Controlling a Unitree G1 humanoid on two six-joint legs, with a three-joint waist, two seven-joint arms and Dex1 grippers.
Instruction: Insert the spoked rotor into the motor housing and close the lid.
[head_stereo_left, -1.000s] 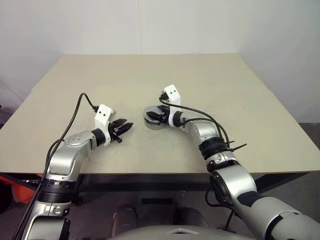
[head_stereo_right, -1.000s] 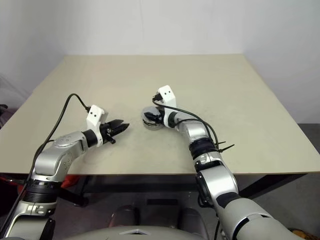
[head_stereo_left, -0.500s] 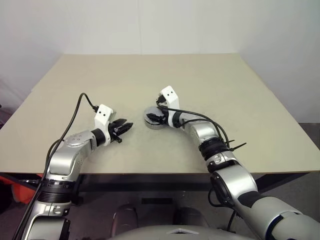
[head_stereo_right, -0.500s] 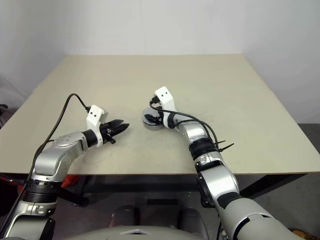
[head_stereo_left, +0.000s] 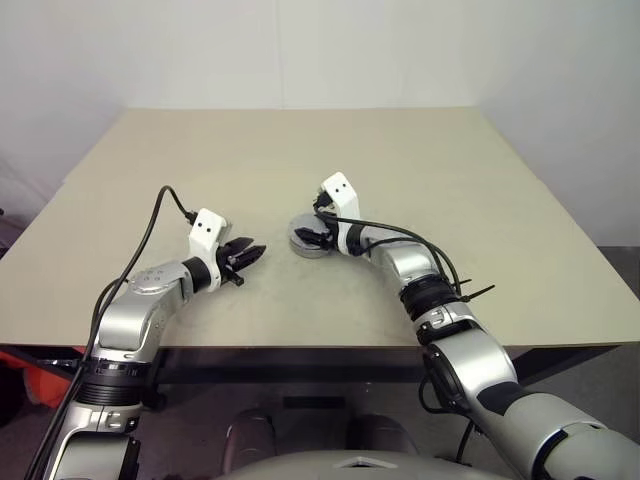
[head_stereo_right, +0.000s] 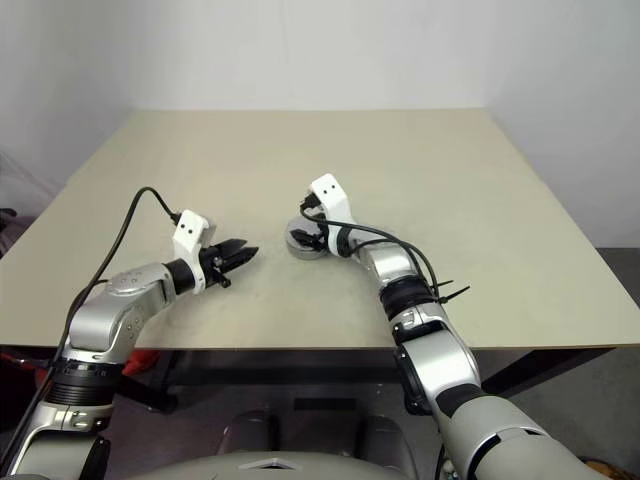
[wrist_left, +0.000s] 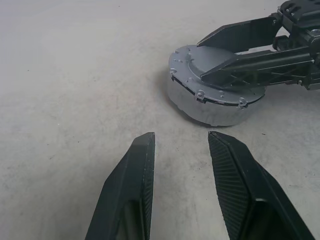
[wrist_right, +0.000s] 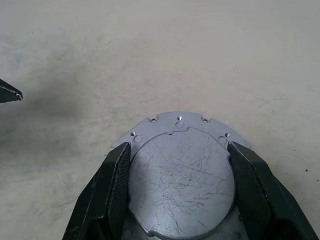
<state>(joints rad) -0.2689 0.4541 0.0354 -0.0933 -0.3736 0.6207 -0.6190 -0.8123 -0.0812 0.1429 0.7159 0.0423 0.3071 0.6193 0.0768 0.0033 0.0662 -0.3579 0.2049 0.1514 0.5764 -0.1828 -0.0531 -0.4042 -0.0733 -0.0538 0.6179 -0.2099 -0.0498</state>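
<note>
Pale walls back a beige counter (head_stereo_left: 420, 170). At its centre sits the motor housing (wrist_left: 212, 100), lid (wrist_right: 182, 175) already on top. Over the last second our right gripper (wrist_right: 179, 170) has rolled slightly at the wrist, its spread fingers (wrist_right: 117, 172) pinching the raised lid disc. At nine o'clock, our left gripper (wrist_left: 181, 150) waits empty, fingers (wrist_left: 142, 150) parted. We judge closing nearly finished.

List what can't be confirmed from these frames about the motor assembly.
- Spoked rotor and copper windings: hidden under the grey round metal lid, right wrist view.
- Lid seating on the silver round motor housing: right tool fingers cover the far rim, left wrist view.
</note>
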